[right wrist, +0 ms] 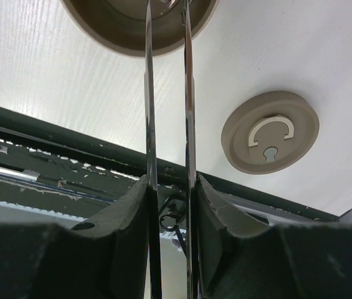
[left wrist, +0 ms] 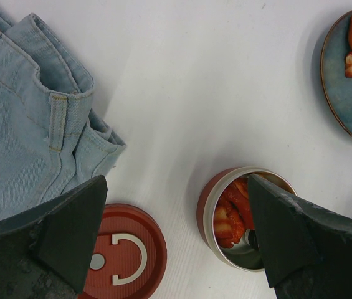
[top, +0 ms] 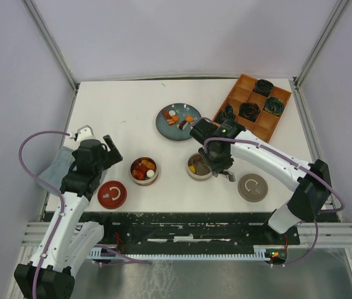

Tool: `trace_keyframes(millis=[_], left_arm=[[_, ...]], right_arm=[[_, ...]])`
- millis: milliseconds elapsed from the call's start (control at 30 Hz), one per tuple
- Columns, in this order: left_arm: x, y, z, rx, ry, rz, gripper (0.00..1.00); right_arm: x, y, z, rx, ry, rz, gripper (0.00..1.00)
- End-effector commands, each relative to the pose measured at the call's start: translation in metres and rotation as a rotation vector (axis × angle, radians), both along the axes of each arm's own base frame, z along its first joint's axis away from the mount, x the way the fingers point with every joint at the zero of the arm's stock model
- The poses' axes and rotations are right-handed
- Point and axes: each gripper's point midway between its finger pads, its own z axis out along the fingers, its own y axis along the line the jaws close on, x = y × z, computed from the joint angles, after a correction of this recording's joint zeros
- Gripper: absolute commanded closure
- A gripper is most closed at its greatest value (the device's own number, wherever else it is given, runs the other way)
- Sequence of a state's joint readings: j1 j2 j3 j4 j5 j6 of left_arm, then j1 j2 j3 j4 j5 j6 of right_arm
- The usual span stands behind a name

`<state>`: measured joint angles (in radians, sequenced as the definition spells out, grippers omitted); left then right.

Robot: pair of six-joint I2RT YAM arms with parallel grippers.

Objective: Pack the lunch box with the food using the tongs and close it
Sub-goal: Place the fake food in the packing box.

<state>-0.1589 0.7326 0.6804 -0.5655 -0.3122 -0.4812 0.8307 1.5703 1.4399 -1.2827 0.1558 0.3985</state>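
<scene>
While my right gripper (right wrist: 171,184) pinches the tongs (right wrist: 150,124) part-closed, both blades clamped between its pads, the tong tips reach up to the tan tin (right wrist: 101,28). The tips are cut off at the frame edge, so I cannot tell if a piece sits between them. From above I see some yellow and orange food (top: 192,168) in that tin; the arm hides the rest. More pieces lie on the blue plate (top: 166,129) just behind, and the red tin (left wrist: 203,208) to the left holds red and orange ones. Both lids are off: tan lid (top: 253,187) right of its tin, red lid (top: 113,194) near the red one. My left gripper (left wrist: 176,215) is spread wide, empty, hovering left of the red tin and behind the red lid, with jeans (left wrist: 26,118) beside it. The tray (top: 265,128) of dark rosettes (top: 248,111) is back right, not to pack.

Risks, my read: the thin smooth blades could twist in the pads, cross tips and drop a piece. The tips could catch the rim and drag the tin, which nothing holds down. If I loosen too far, the tongs fall.
</scene>
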Motion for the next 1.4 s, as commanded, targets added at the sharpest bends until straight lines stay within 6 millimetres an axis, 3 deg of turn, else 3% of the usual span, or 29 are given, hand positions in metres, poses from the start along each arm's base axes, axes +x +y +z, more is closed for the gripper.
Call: trace_keyframes(millis=[0, 500, 800, 1100, 1233, 1367], left_arm=[[0.009, 0.0, 0.011, 0.003, -0.053, -0.004, 0.0], [0.009, 0.0, 0.01, 0.005, -0.051, -0.001, 0.0], [0.009, 0.0, 0.009, 0.004, -0.047, -0.004, 0.0], [0.009, 0.0, 0.01, 0.003, -0.049, -0.004, 0.0], [0.009, 0.0, 0.01, 0.003, -0.05, -0.003, 0.0], [0.009, 0.0, 0.01, 0.004, -0.049, -0.004, 0.0]], right_arm=[[0.015, 0.01, -0.004, 0.023, -0.065, -0.041, 0.62], [0.02, 0.019, -0.029, 0.03, -0.06, -0.054, 0.57], [0.025, 0.019, -0.007, 0.093, -0.141, -0.085, 0.51], [0.024, 0.021, 0.035, 0.187, -0.206, -0.084, 0.52], [0.037, 0.02, 0.048, 0.207, -0.288, -0.102, 0.51], [0.048, 0.021, 0.047, 0.193, -0.305, -0.12, 0.5]])
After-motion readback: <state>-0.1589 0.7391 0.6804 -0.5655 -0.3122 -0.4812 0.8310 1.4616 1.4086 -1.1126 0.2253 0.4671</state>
